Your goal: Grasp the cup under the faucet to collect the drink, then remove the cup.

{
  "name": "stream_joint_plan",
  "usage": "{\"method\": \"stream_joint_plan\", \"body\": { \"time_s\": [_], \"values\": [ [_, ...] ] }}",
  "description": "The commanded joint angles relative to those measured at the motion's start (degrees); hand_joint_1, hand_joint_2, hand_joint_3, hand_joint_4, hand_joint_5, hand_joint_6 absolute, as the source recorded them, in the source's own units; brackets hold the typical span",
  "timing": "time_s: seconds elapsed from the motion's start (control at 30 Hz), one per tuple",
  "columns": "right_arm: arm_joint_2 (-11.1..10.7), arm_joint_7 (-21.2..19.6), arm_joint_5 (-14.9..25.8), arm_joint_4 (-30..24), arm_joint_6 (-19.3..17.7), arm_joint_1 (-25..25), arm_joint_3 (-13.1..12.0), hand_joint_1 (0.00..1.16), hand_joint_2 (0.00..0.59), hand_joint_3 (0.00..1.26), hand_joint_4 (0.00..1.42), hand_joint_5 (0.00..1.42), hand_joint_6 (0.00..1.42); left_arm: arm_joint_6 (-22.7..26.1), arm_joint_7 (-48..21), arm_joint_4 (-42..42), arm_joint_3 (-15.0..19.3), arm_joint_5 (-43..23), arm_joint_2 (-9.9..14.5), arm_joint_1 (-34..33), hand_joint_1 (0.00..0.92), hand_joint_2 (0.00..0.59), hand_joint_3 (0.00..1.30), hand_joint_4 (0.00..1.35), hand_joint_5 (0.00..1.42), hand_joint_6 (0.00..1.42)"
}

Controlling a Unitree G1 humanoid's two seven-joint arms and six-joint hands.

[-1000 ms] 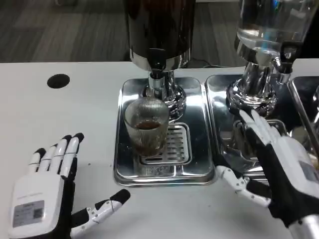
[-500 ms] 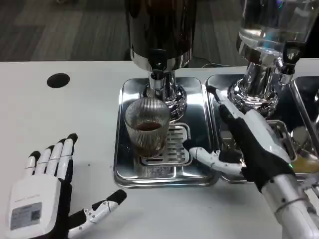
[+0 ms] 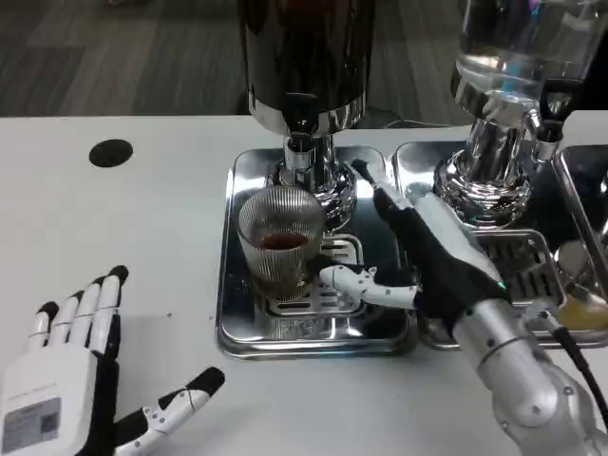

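Observation:
A ribbed clear glass cup (image 3: 279, 241) with a little dark drink in its bottom stands on the steel drip tray (image 3: 249, 328), under the faucet (image 3: 300, 135) of the dark dispenser. My right hand (image 3: 418, 249) is open just right of the cup, its fingers stretched toward the dispenser base and its thumb reaching in at the cup's lower right side. Whether the thumb touches the glass I cannot tell. My left hand (image 3: 66, 389) hovers open above the white table at the lower left, far from the cup.
A second dispenser (image 3: 513, 85) with a clear tank stands at the right on its own steel tray (image 3: 418, 161). A black round hole (image 3: 111, 153) marks the table at the left. White tabletop stretches between my left hand and the drip tray.
My right hand has moved left from the right tray to beside the cup, thumb now at the glass. My left hand has drawn back toward the lower left edge.

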Motion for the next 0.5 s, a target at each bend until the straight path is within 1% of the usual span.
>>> {"method": "stream_joint_plan", "body": {
  "time_s": [0.03, 0.17, 0.2, 0.3, 0.5],
  "values": [
    [0.9, 0.2, 0.2, 1.4, 0.3, -1.8, 1.2, 0.61, 0.186, 0.00, 0.00, 0.00, 0.00, -1.5, 2.1, 0.6, 0.6, -1.4, 0.6, 0.9, 0.000, 0.061, 0.04, 0.00, 0.10, 0.05],
    [1.7, 0.5, 0.2, 2.5, 0.4, -2.9, 2.5, 0.61, 0.185, 0.00, 0.00, 0.00, 0.00, -2.0, 2.7, 0.6, 0.8, -1.9, 0.5, 1.3, 0.000, 0.073, 0.05, 0.00, 0.10, 0.05],
    [1.9, 0.6, 0.3, 2.8, 0.4, -3.1, 2.7, 0.62, 0.174, 0.00, 0.00, 0.00, 0.00, -2.1, 2.8, 0.6, 0.9, -2.1, 0.5, 1.3, 0.000, 0.075, 0.05, 0.00, 0.10, 0.05],
    [2.2, 0.5, 0.2, 3.5, 0.3, -3.6, 3.2, 0.62, 0.170, 0.00, 0.00, 0.00, 0.00, -2.6, 3.1, 1.0, 0.9, -2.4, 0.6, 1.5, 0.000, 0.078, 0.05, 0.00, 0.10, 0.05],
    [3.1, -0.8, 1.2, 6.0, -0.7, -4.7, 2.6, 0.63, 0.169, 0.00, 0.00, 0.00, 0.00, -3.0, 3.6, 1.6, 0.8, -2.3, 0.8, 2.2, 0.000, 0.084, 0.05, 0.00, 0.11, 0.05]
  ]
}}
